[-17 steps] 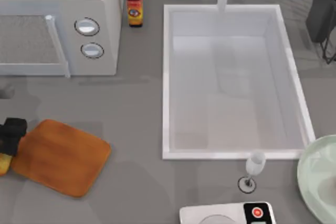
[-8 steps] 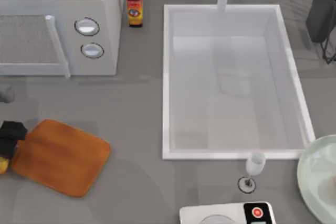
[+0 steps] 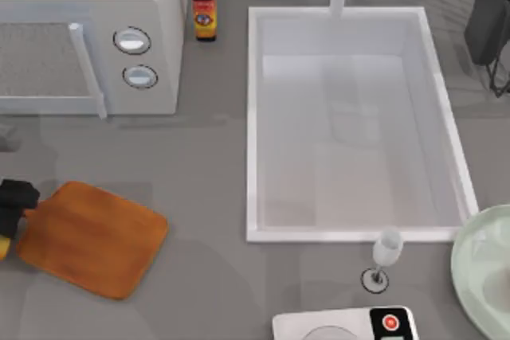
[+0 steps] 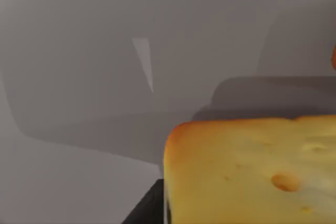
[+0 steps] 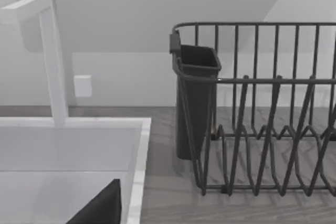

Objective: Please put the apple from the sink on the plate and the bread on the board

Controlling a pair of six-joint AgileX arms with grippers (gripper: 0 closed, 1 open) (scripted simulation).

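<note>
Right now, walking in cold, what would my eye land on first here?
Probably the large white rectangular sink filling the middle of the grey counter, with nothing visible in its basin. Next, the orange-brown wooden cutting board at the counter's left, with the left end effector at its edge, beside the golden-yellow bread chunk.

Board (image 3: 92, 237) at tabletop (image 3: 207, 189) left, sink (image 3: 253, 117) centre-right, plate (image 3: 478, 276) at right edge, wine glass (image 3: 386, 256) and scale (image 3: 343, 324) before sink, bottle (image 3: 204, 4) behind-left.
</note>
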